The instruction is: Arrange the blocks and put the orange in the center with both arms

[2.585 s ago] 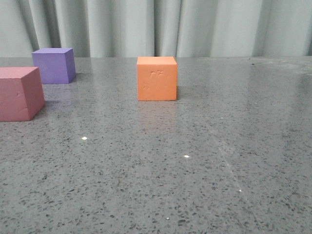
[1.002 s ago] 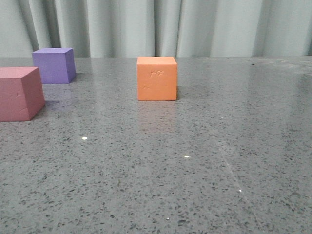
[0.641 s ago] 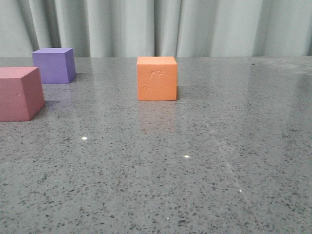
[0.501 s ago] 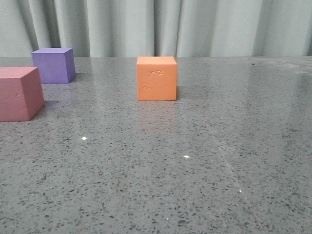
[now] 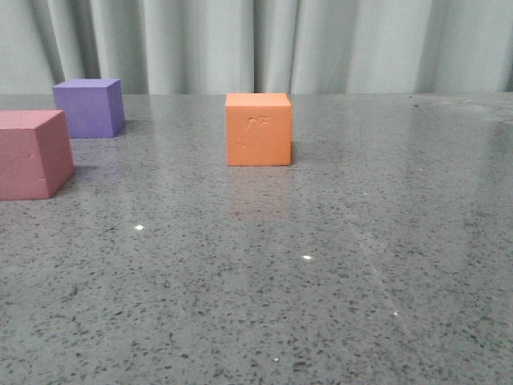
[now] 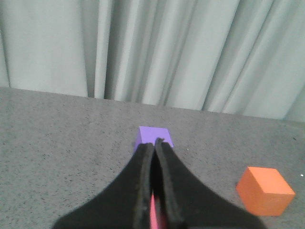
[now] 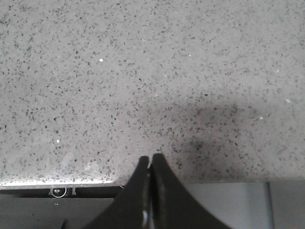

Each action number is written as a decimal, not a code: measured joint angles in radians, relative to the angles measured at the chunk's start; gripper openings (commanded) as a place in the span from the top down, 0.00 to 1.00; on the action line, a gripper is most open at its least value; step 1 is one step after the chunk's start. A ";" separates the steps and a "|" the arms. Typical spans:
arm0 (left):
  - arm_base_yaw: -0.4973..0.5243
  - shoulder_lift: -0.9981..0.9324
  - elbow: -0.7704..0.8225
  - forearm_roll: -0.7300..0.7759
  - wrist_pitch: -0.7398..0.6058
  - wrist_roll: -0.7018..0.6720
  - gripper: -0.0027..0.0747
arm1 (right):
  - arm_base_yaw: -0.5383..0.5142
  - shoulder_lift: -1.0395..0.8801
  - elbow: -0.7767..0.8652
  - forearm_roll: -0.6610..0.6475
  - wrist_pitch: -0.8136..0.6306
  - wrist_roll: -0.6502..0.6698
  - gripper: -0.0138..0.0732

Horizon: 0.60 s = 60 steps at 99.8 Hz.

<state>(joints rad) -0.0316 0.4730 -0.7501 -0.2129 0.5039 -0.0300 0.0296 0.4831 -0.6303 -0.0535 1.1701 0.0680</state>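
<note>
Three matte foam cubes of similar size are seen on a grey speckled table (image 5: 337,273) in front of a pale pleated curtain (image 5: 321,44). The orange cube (image 5: 258,129) is set near the middle of the front view, toward the far part of the table, with one flat face turned squarely to the camera; faint dents are visible in the upper part of that face, its edges are crisp, and a dim reflection of it is cast on the polished surface just below. The purple cube (image 5: 89,107) is placed farther back on the left, and the pink-red cube (image 5: 33,154) is found nearer and at the left edge of the front view, where it is partly cut off; a thin crease is seen across its front face. The three cubes are kept apart from one another, with none touching. In the left wrist view the left gripper (image 6: 154,144) is shown with its two black fingers pressed together and nothing held between them, the purple cube being seen just beyond the fingertips, the orange cube off to one side, and a sliver of pink-red showing through the narrow slit lower between the fingers. In the right wrist view the right gripper (image 7: 150,159) is likewise closed on nothing, poised over bare table near its edge, where a shadow is cast.
</note>
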 measured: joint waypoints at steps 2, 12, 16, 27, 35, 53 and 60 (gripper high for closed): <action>0.000 0.034 -0.035 -0.010 0.021 0.000 0.99 | 0.000 0.000 0.000 0.000 0.000 0.000 0.92; 0.000 0.181 -0.189 -0.057 0.103 0.000 0.99 | 0.000 0.000 0.000 0.000 0.000 0.000 0.92; 0.000 0.239 -0.249 -0.066 0.131 0.000 0.99 | 0.000 0.000 0.000 0.000 0.000 0.000 0.92; 0.000 0.366 -0.373 -0.077 0.180 0.000 0.99 | 0.000 0.000 0.000 0.000 0.000 0.000 0.92; 0.000 0.444 -0.438 -0.084 0.185 0.000 0.99 | 0.000 0.000 0.000 0.000 0.000 0.000 0.92; 0.000 0.556 -0.483 -0.110 0.176 0.000 0.99 | 0.000 0.000 0.000 0.000 0.000 0.000 0.92; -0.002 0.593 -0.486 -0.116 0.176 0.012 0.99 | 0.000 0.000 0.000 0.000 0.000 0.000 0.92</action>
<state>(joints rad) -0.0334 1.0655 -1.2360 -0.3286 0.6797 -0.0184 0.0296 0.4831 -0.6303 -0.0535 1.1701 0.0680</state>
